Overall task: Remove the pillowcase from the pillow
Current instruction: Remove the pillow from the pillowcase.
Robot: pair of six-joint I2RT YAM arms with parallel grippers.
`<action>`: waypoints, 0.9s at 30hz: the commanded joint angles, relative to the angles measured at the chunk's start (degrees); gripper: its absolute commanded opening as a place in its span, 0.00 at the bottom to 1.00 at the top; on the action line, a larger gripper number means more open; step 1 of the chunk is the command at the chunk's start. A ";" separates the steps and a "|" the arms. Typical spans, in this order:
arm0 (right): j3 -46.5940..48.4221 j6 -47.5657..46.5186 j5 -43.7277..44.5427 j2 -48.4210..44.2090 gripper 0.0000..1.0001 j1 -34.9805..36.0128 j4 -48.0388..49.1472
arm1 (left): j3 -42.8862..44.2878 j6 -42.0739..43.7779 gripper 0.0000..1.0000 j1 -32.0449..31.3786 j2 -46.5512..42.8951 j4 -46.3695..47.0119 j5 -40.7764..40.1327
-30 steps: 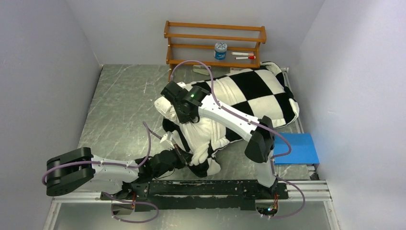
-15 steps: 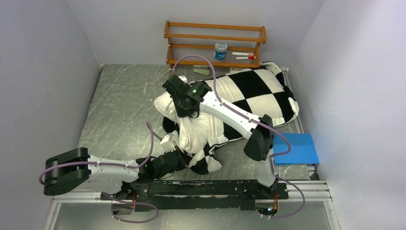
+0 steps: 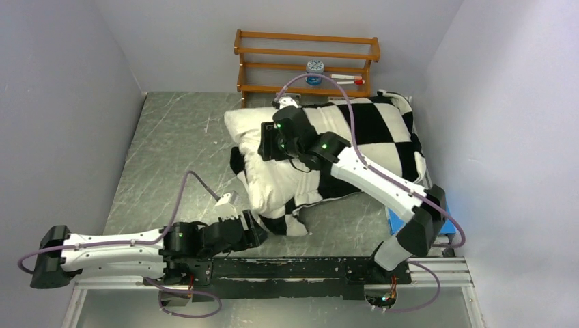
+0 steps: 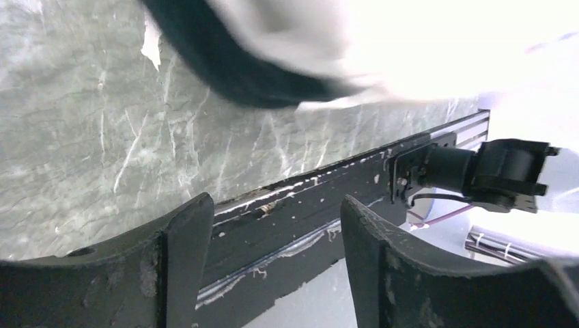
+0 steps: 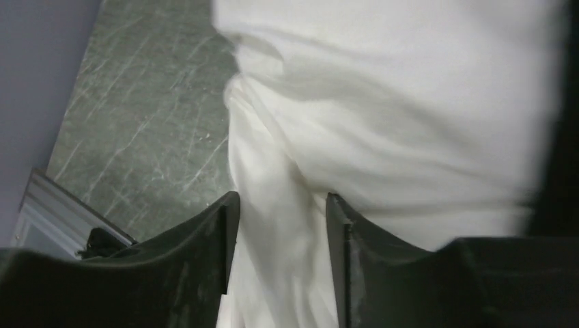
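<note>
The white pillow (image 3: 256,140) sticks out of the left end of the black-and-white checkered pillowcase (image 3: 372,126), which still covers its right part. My right gripper (image 3: 266,145) hovers over the bare pillow near the case's opening. In the right wrist view its jaws (image 5: 281,205) stand apart, with a fold of white pillow (image 5: 410,116) cloth beneath and between them. My left gripper (image 3: 259,234) lies low at the front, just left of the pillowcase's near corner (image 3: 287,223). It is open (image 4: 276,219) with nothing in it, and the pillowcase's dark edge (image 4: 232,65) lies beyond its fingertips.
A wooden rack (image 3: 307,61) at the back holds a white-lidded blue jar (image 3: 314,68) and markers (image 3: 348,80). A blue pad (image 3: 391,220) peeks out behind the right arm's elbow. The black front rail (image 3: 307,268) runs under both arm bases, and side walls close in the table.
Both grippers have opened. The left one let go of the pillowcase's near corner and drew back. The right arm reached farther back, and the pillow's bare end now lies spread toward the back left.
</note>
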 commanded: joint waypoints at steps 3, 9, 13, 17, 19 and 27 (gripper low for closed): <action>-4.17 -3.09 -4.25 -10.59 0.66 -0.03 4.70 | 9.18 2.80 0.74 -0.21 -3.94 -15.53 -6.44; -14.48 0.04 4.28 -21.69 0.70 -0.03 -0.60 | 15.36 4.26 0.83 -0.21 -3.15 -20.46 -10.27; -23.30 5.37 3.55 -30.26 0.72 -0.07 -1.22 | 19.76 6.17 0.96 0.19 -0.28 -23.75 -13.07; -33.61 13.31 -2.46 -37.94 0.77 -0.04 3.19 | 22.43 13.91 0.97 7.84 4.28 -23.11 -8.04; -37.97 15.94 -5.98 -40.04 0.80 -0.07 5.42 | 23.21 19.63 0.97 15.93 5.35 -20.93 -1.25; -48.84 20.81 -18.20 -41.68 0.86 -0.09 11.87 | 17.81 34.83 0.97 40.17 11.09 -2.11 33.13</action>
